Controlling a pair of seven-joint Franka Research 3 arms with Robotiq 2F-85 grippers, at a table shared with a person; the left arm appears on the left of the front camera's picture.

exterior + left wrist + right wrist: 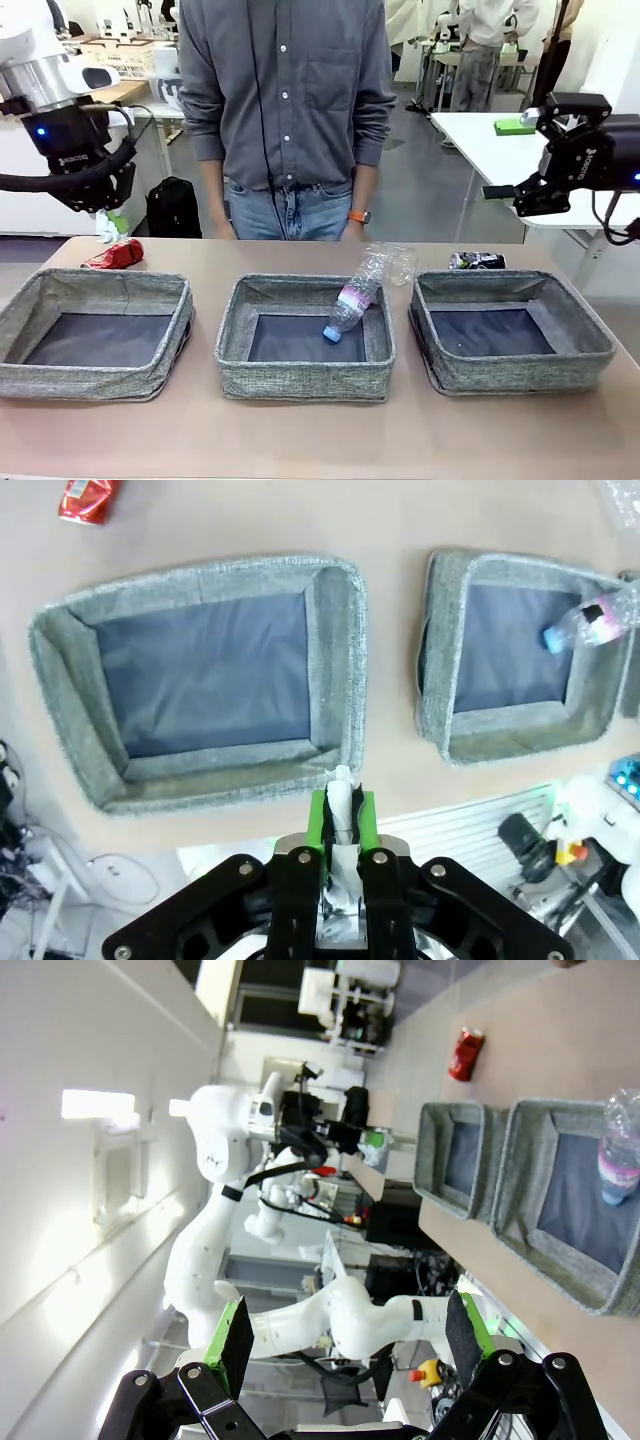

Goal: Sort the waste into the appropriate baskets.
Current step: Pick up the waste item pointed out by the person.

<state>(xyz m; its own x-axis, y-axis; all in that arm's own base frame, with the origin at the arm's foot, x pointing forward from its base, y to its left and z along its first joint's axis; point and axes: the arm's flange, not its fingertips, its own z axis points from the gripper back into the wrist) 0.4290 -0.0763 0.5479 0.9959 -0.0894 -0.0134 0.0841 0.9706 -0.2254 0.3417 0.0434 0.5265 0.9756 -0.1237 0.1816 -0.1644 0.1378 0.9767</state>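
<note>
Currently the left gripper (342, 818) is closed on the small white paper ball (342, 785). The ball is pinched between the green pads at the lower centre of the left wrist view, just below the near rim of the left basket (215, 790). In the front view this gripper (105, 212) hangs at the upper left, well above the table. The right gripper (350, 1335) stands fully open and holds nothing.

Handling, as judged:
- The paper ball is very light, soft and compressible. A light pinch is enough, and the paper may cling to a pad on release.
- The clear plastic bottle (352, 292) leans cap-down on the far wall of the middle basket (300, 375). It looks empty, thin-walled and slick, so take it across the labelled body.
- The red can (115, 255) lies at the left of the frame behind the left basket. It looks crushed and stiff, so grip it across the flattened sides.
</note>
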